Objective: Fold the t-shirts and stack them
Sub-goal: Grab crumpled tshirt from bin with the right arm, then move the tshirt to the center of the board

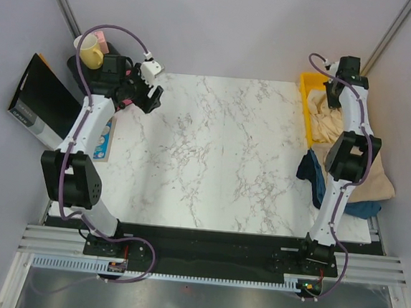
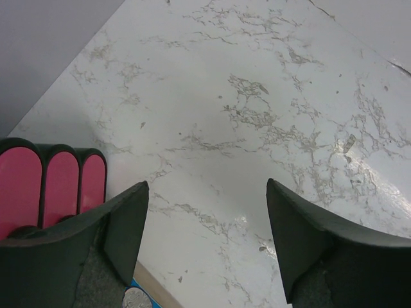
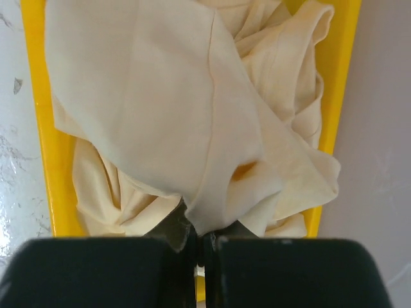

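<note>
At the right edge, right tool (image 3: 200,239) pinching t-shirt (image 3: 160,96) over yellow tray (image 3: 33,38)

Overhead view down on table (image 1: 212,155), left wrist close above it, right wrist above tray (image 3: 33,64)

Soft matt cloth t-shirts (image 3: 148,96), smooth yellow plastic tray (image 3: 343,77), glossy smooth marble-patterned tabletop (image 2: 257,96).
</note>
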Tool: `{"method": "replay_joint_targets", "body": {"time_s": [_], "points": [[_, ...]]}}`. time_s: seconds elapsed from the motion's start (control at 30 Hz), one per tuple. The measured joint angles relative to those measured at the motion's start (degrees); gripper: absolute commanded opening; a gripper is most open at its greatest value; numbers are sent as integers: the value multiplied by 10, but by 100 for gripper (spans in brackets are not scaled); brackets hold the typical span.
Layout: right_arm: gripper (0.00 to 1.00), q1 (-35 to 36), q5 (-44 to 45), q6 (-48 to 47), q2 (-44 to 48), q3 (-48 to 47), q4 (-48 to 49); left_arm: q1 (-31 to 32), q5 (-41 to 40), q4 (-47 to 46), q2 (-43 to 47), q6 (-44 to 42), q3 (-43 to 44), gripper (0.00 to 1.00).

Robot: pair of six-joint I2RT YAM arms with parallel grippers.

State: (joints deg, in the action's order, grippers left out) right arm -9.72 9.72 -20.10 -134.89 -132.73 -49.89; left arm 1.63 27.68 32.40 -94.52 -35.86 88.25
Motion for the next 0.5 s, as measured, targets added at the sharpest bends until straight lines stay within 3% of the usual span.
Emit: {"method": "replay_joint_targets", "body": {"time_s": [0.1,0.2,0.4,0.5], "points": [[0,6,11,-15,2,-19,1,5,9,0,-11,-11,0,66],[0,16,33,-44,29,-20,27,15,16,-2,-33,-28,5,73],[0,63,55,-134,197,79,195,47,27,-11,-113,-51,73,77],[0,101,55,-183,258,77,274,64,30,-18,-154,-57,122,81]]}}
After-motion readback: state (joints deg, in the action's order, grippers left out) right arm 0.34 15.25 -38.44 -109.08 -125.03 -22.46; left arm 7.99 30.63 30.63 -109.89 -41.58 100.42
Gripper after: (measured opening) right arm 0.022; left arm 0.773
